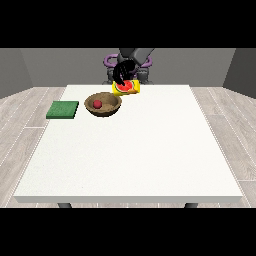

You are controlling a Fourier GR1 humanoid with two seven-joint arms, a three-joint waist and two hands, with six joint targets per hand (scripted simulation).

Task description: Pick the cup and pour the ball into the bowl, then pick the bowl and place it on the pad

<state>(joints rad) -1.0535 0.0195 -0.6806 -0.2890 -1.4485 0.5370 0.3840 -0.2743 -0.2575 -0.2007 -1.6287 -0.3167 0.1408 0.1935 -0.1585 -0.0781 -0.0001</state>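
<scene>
The white table (150, 150) carries a green pad (63, 109) at its far left. Just right of it sits the brown bowl (103, 105), the red ball (97, 104) inside. One hand (121, 71) clasps the yellow cup (127, 88), tipped on its side beside the bowl's rim.

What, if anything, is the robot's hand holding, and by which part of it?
The hand holds the yellow cup, tipped on its side above the table, gripped at its far upper side. The ball lies in the bowl.
</scene>
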